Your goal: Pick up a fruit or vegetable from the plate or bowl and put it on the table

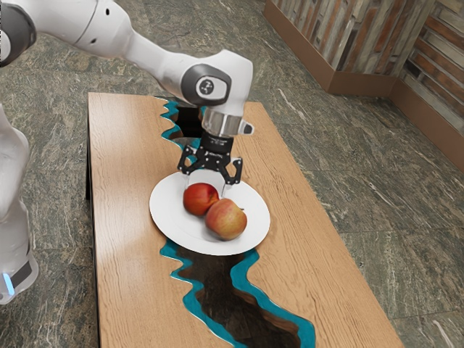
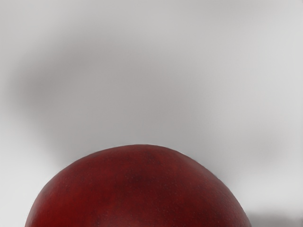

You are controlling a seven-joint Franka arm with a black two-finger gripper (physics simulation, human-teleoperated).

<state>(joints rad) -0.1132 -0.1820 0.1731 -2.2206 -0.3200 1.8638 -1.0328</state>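
In the exterior view, the black gripper is seen low over the white plate, pointed down beside the red apple. The claw is open, not closed around the apple, as can be told from its black fingers, seen wide apart against the plate. Two fruits are given by the exterior view: the red apple, nearer the gripper, and a paler apple, mottled red and yellow, by which part of the red one is covered from this side. Both are seen within the plate's rim.

From the wrist view, a close look at smooth dark red skin is added, its rounded top set against pale grey with soft shadows (a rather moonlike sight, it must be said).

The setting is supplied by the exterior view: the plate is set on the wooden table, across a dark channel edged in teal, with the stone-patterned floor seen around it.
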